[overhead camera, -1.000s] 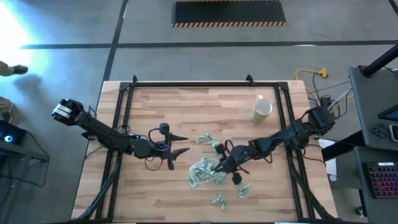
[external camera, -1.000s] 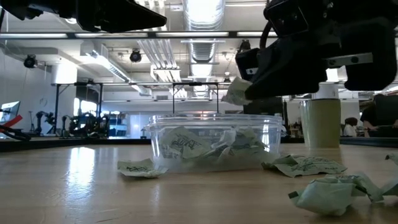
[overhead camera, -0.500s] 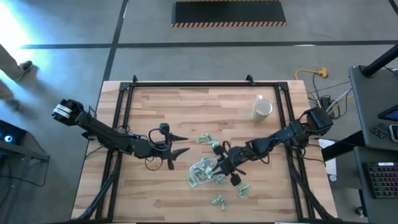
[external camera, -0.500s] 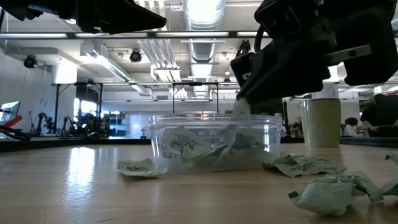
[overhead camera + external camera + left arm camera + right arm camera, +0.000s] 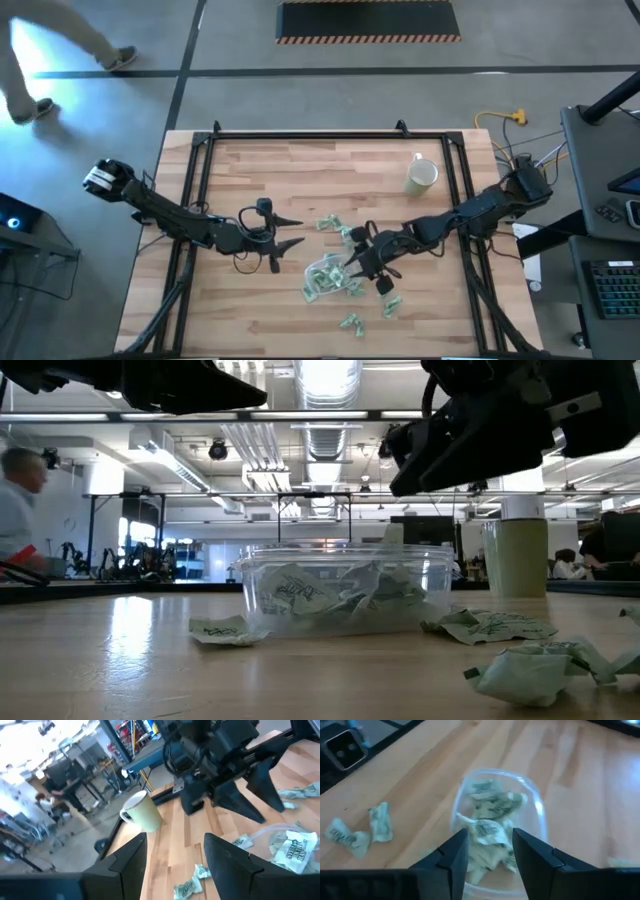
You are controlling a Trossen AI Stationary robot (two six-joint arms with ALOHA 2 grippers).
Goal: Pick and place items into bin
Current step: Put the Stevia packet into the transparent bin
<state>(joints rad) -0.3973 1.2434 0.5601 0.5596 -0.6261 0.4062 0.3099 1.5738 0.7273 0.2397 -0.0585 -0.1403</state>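
Observation:
The clear bin (image 5: pixel 318 283) (image 5: pixel 262 592) stands near the table's middle, holding several pale-green wrapped items (image 5: pixel 490 807). One item (image 5: pixel 393 534) pokes up above the bin's rim. My right gripper (image 5: pixel 351 263) (image 5: pixel 490 834) hovers open just above the bin's right side, holding nothing. My left gripper (image 5: pixel 297 232) (image 5: pixel 175 842) waits open to the left of the bin, above the table. Loose items lie on the wood at the far side (image 5: pixel 330 222) and the near side (image 5: pixel 352 322) of the bin.
A cream mug (image 5: pixel 421 177) (image 5: pixel 515 555) stands at the far right. More loose items lie on the table beside the bin (image 5: pixel 225 628) (image 5: pixel 495 625) (image 5: pixel 530 670). A black frame (image 5: pixel 190 200) borders the tabletop. A person walks on the floor beyond the far left corner.
My right gripper dipped toward the bin, opened and let go of a pale-green item, then rose a little. The item has dropped from the fingers into the bin, where its top stands above the rim.

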